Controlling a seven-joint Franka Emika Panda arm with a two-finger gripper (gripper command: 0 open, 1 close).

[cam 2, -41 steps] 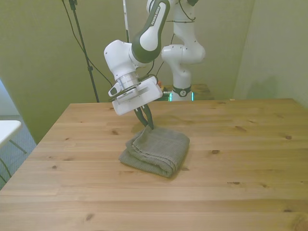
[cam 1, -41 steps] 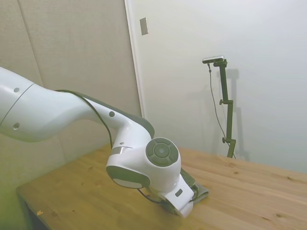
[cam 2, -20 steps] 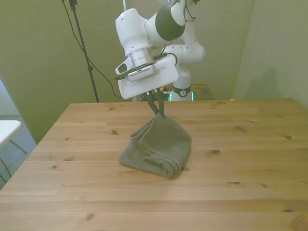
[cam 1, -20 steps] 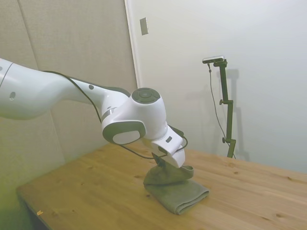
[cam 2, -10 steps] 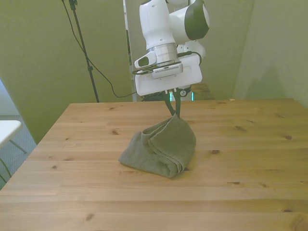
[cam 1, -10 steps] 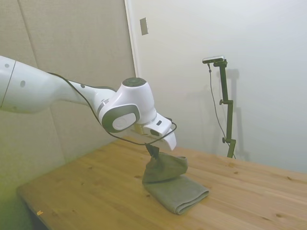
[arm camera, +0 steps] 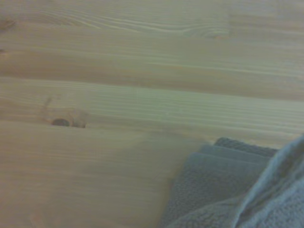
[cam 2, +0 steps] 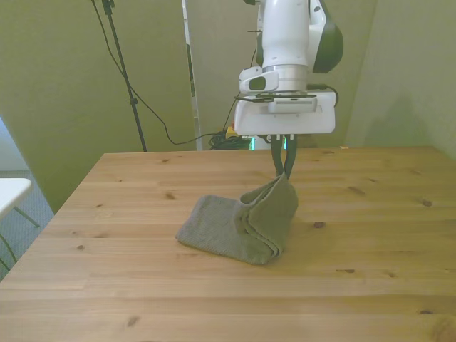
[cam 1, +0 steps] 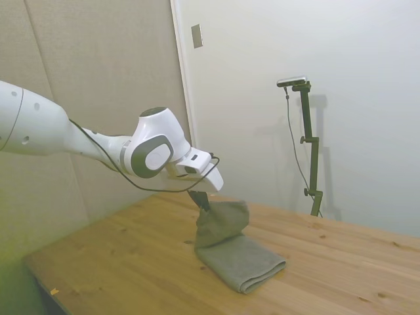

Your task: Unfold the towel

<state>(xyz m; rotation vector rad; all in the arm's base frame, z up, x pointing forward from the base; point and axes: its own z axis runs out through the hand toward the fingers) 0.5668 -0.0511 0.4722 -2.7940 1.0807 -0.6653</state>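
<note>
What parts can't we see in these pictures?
- Fingers: the wrist view does not show them at all.
- Towel: the wrist view shows only a blurred piece, cut off by the picture's edge.
- Towel's underside and inner folds: covered by its own layers in the side view and the front view.
- Gripper: in the side view its tips are too small and dark to tell apart.

We see the gripper (cam 1: pixel 203 201) pinching a raised corner of the towel (cam 1: pixel 237 256) at its eleven o'clock; the rest lies folded on the table (cam 1: pixel 341 262).
</note>
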